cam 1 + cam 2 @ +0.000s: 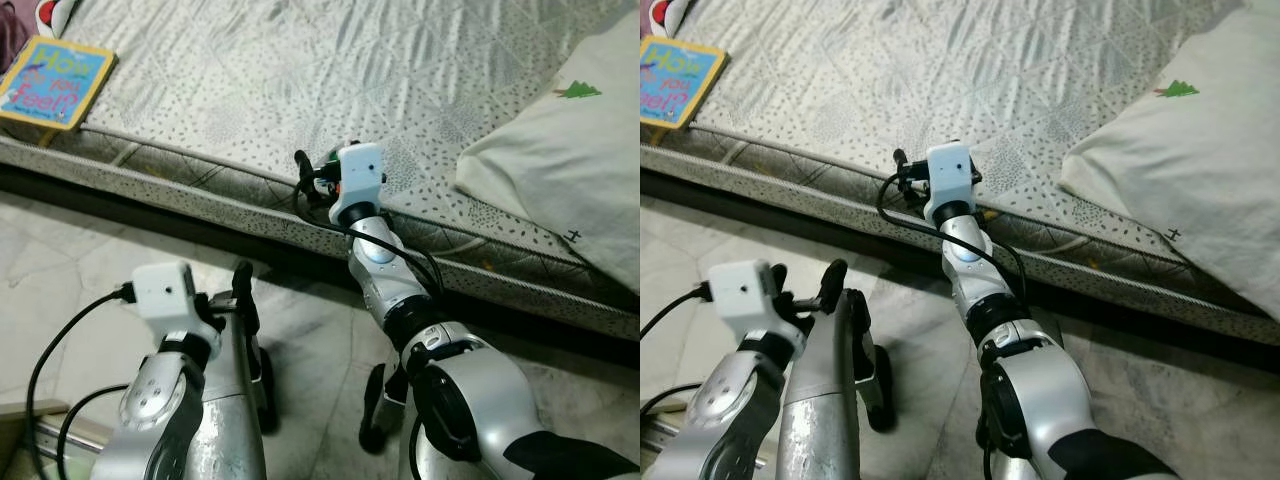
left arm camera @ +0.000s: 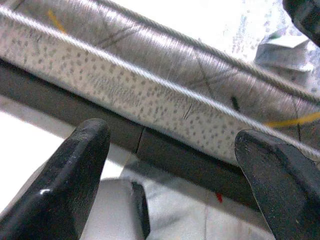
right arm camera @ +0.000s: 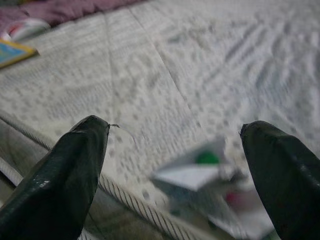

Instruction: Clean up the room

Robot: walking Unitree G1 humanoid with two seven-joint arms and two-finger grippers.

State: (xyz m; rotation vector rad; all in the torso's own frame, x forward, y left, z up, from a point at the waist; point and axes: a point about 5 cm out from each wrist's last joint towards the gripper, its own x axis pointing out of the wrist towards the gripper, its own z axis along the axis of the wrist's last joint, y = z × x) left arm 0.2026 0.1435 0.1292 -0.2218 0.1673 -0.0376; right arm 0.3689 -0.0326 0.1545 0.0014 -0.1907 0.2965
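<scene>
Reaching over the edge of the mattress (image 1: 300, 80), the right gripper (image 3: 175, 150) hangs with its two black fingers spread wide and nothing between them, and just beyond the tips lies a small crumpled scrap of paper (image 3: 200, 175), whitish with a green spot and a touch of red. It is badly blurred in the right wrist view, so whether it is a wrapper or a folded sheet can't be told. From the head cameras most of it is hidden behind the white camera box on the right wrist (image 1: 358, 175); just a sliver of green and red peeks out beside it, near the mattress edge. Down low on the left, the left gripper (image 2: 170, 165) hovers over the pale marble floor (image 1: 80, 260), fingers also well apart and empty, pointing at the side of the mattress and the dark base under it. Far off at the mattress's left corner sits a children's book (image 1: 52, 82) with a blue and yellow cover, its edge cut off by the frame. A white pillow (image 1: 570, 170) with a little green tree printed on it lies on the right, running out of the picture.
</scene>
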